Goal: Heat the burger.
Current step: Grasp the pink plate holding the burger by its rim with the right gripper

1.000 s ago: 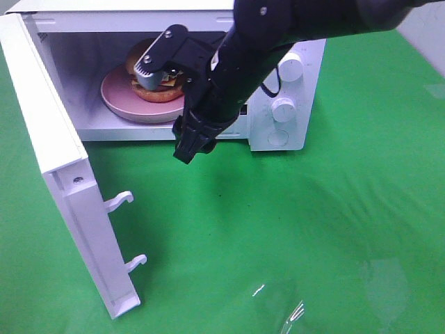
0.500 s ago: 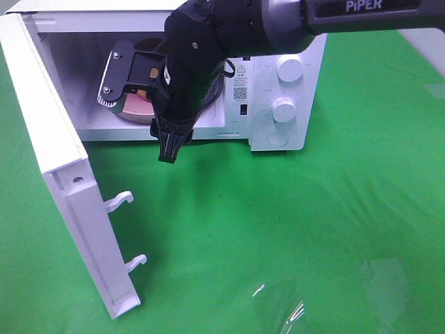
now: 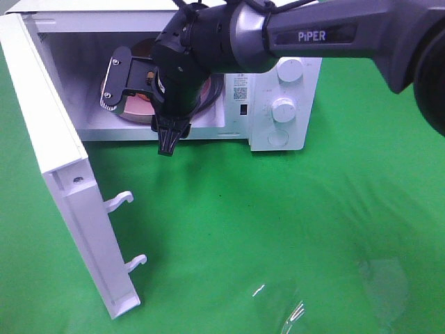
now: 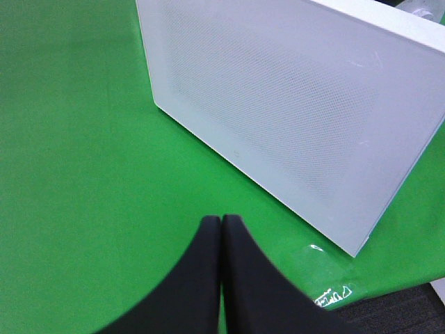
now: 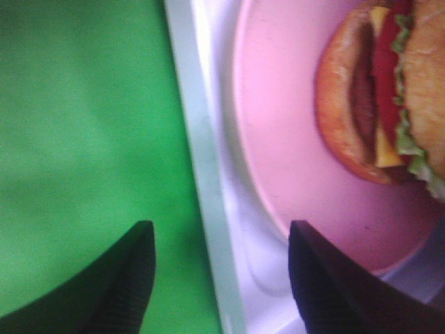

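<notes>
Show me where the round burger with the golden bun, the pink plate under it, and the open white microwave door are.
Round burger with golden bun (image 5: 361, 104), right wrist view, on the bun half.
Pink plate (image 5: 278, 125), right wrist view, on its bare surface.
Open white microwave door (image 3: 49, 132), exterior high view, on its inner face.

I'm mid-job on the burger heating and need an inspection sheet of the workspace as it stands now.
Surface: green cloth, wrinkled, shiny patch near the front.
Job's things: round burger with golden bun on pink plate, inside white microwave; microwave door stands open.
Clutter: nothing seen.
Grippers: right gripper open, empty, at the oven's front sill; left gripper shut, empty, over the cloth beside the door.
Cables: black cable along the right arm.
Surroundings: pale surface at the cloth's far right edge.
</notes>
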Controlling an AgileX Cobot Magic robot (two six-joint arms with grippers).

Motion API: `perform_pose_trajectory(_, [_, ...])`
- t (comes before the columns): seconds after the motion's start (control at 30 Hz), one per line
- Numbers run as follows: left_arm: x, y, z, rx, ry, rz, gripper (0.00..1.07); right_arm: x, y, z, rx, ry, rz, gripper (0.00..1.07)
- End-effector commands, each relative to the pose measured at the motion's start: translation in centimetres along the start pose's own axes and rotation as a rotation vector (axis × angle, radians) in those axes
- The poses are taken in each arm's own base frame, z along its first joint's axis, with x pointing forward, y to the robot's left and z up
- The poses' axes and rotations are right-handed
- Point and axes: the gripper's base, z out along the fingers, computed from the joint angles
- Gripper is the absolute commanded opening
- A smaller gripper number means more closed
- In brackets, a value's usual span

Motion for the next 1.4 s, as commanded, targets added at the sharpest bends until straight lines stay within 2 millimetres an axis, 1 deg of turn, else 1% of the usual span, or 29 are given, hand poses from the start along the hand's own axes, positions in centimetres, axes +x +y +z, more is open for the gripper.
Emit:
perform_pose_trajectory(0.03, [0.1, 0.0, -0.3, -0.007, -0.033, 0.0, 0.0, 0.0, -0.4, 0.3, 0.037, 0.008, 0.006, 0.55])
perform_pose_trajectory(0.2, [0.1, 0.0, -0.3, -0.007, -0.033, 0.001, 0.0, -0.4, -0.9, 0.5, 0.107, -0.049, 0.028, 0.55])
perform_pose_trajectory(0.4, [0.1, 0.0, -0.3, -0.007, -0.033, 0.001, 0.0, -0.5, -0.5, 1.1, 0.102, -0.068, 0.063, 0.57])
perform_pose_trajectory(0.43, [0.1, 0.0, -0.3, -0.007, -0.033, 0.001, 0.0, -0.4, -0.4, 1.4, 0.103, -0.065, 0.058, 0.6])
perform_pose_trajectory(0.47, [0.1, 0.0, -0.3, -0.007, -0.033, 0.001, 0.0, -0.4, -0.4, 1.4, 0.103, -0.065, 0.058, 0.6])
perform_pose_trajectory(0.5, [0.1, 0.0, -0.3, -0.007, -0.033, 0.001, 0.0, -0.3, -0.2, 1.7, 0.106, -0.06, 0.052, 0.65])
perform_pose_trajectory(0.53, [0.1, 0.0, -0.3, -0.007, -0.033, 0.001, 0.0, -0.3, -0.2, 1.7, 0.106, -0.06, 0.052, 0.65])
perform_pose_trajectory(0.57, [0.1, 0.0, -0.3, -0.007, -0.033, 0.001, 0.0, -0.3, -0.1, 2.0, 0.11, -0.068, 0.046, 0.69])
perform_pose_trajectory(0.63, [0.1, 0.0, -0.3, -0.007, -0.033, 0.001, 0.0, -0.3, 0.0, 2.2, 0.119, -0.075, 0.037, 0.7])
perform_pose_trajectory(0.9, [0.1, 0.0, -0.3, -0.007, -0.033, 0.001, 0.0, -0.3, 0.6, 3.2, 0.114, -0.092, 0.014, 0.7])
perform_pose_trajectory(0.97, [0.1, 0.0, -0.3, -0.007, -0.033, 0.001, 0.0, -0.2, 1.1, 3.8, 0.104, -0.095, 0.005, 0.7])
perform_pose_trajectory(1.0, [0.1, 0.0, -0.3, -0.007, -0.033, 0.001, 0.0, -0.2, 1.1, 3.8, 0.104, -0.095, 0.005, 0.7])
perform_pose_trajectory(1.03, [0.1, 0.0, -0.3, -0.007, -0.033, 0.001, 0.0, 0.4, 1.0, 4.3, 0.101, -0.083, 0.011, 0.7])
perform_pose_trajectory(1.07, [0.1, 0.0, -0.3, -0.007, -0.033, 0.001, 0.0, 0.4, 1.0, 4.3, 0.101, -0.083, 0.011, 0.7])
perform_pose_trajectory(1.1, [0.1, 0.0, -0.3, -0.007, -0.033, 0.001, 0.0, 1.0, 1.1, 4.9, 0.095, -0.062, 0.014, 0.69])
perform_pose_trajectory(1.2, [0.1, 0.0, -0.3, -0.007, -0.033, 0.001, 0.0, 1.6, 1.0, 5.3, 0.091, -0.049, 0.031, 0.67])
perform_pose_trajectory(1.23, [0.1, 0.0, -0.3, -0.007, -0.033, 0.001, 0.0, 2.0, 1.0, 5.6, 0.088, -0.037, 0.054, 0.62])
perform_pose_trajectory(1.27, [0.1, 0.0, -0.3, -0.007, -0.033, 0.001, 0.0, 2.0, 1.0, 5.6, 0.088, -0.037, 0.054, 0.62])
perform_pose_trajectory(1.3, [0.1, 0.0, -0.3, -0.007, -0.033, 0.001, 0.0, 2.4, 0.8, 5.8, 0.089, -0.031, 0.066, 0.56])
perform_pose_trajectory(1.33, [0.1, 0.0, -0.3, -0.007, -0.033, 0.001, 0.0, 2.4, 0.8, 5.8, 0.089, -0.031, 0.066, 0.56])
perform_pose_trajectory(1.37, [0.1, 0.0, -0.3, -0.007, -0.033, 0.001, 0.0, 2.4, 0.8, 5.8, 0.089, -0.029, 0.066, 0.53])
perform_pose_trajectory(1.4, [0.1, 0.0, -0.3, -0.007, -0.033, 0.001, 0.0, 2.3, 0.8, 5.8, 0.089, -0.032, 0.066, 0.46])
